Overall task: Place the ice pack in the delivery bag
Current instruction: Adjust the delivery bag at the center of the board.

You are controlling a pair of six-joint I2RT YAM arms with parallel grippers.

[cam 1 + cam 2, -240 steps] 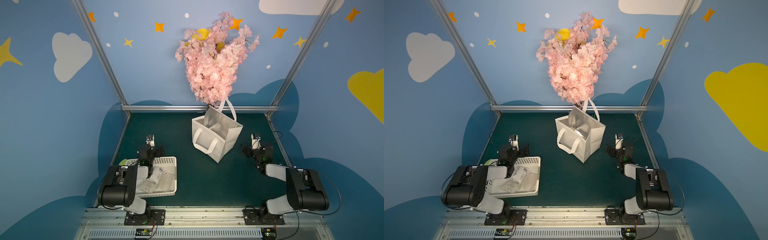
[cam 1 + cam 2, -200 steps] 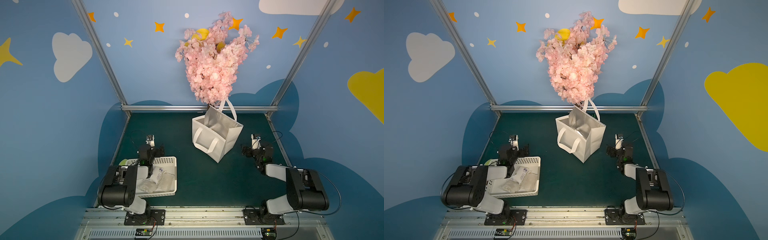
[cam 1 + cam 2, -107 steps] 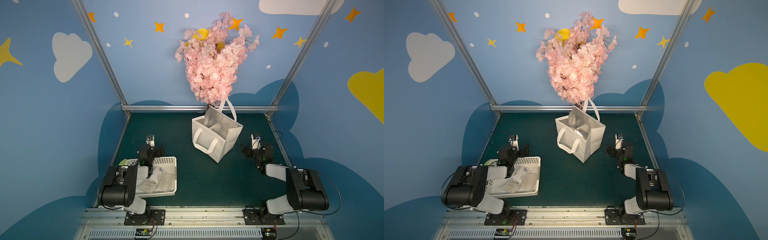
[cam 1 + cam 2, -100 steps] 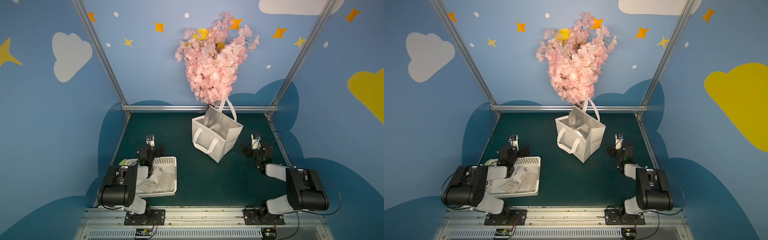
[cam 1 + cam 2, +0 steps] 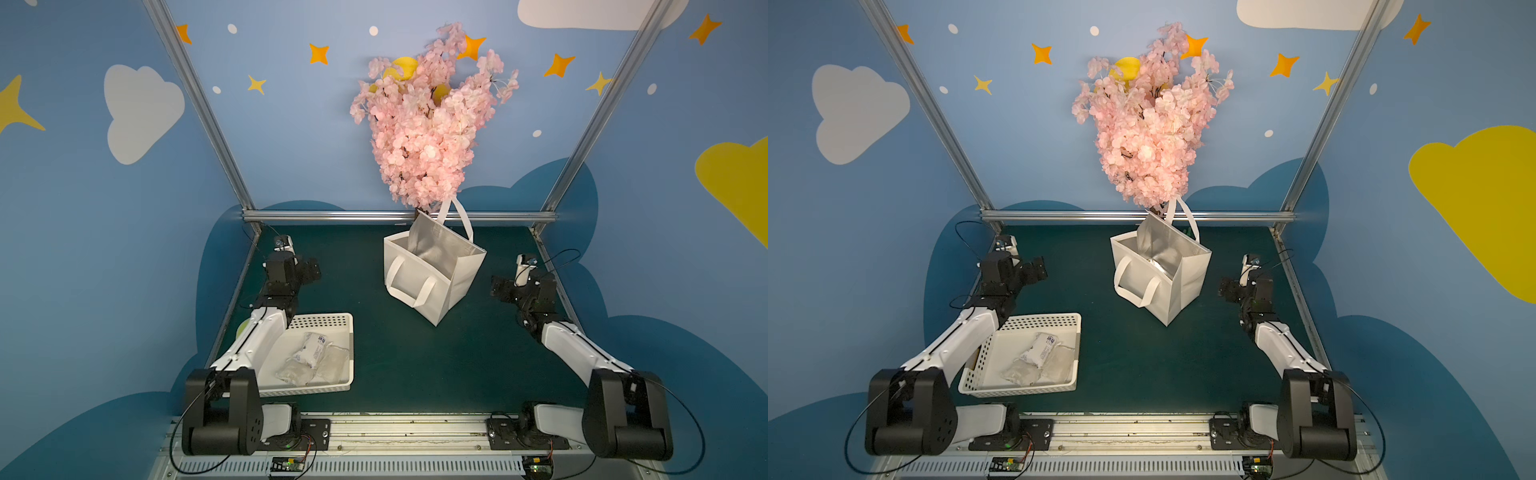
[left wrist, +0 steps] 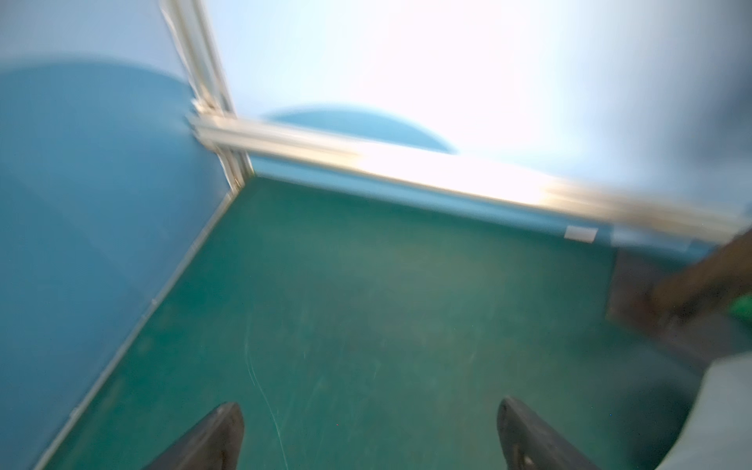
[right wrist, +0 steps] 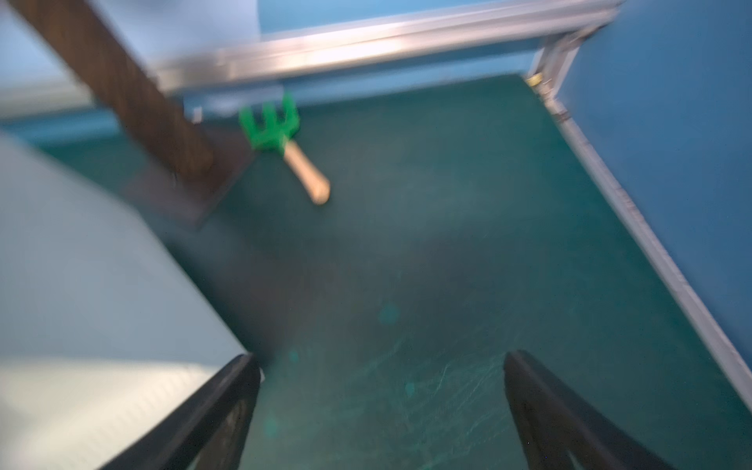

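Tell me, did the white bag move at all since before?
No. The delivery bag stands in the same spot in front of the silver back rail as before.

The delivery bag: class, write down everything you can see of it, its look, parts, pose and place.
The delivery bag is a boxy white fabric tote lined with shiny silver foil. It stands upright and open on the green mat, one corner turned forwards. One strap handle hangs down its front face; the other handle stands up at the back. Only the mat visibly touches it; no contents can be made out.
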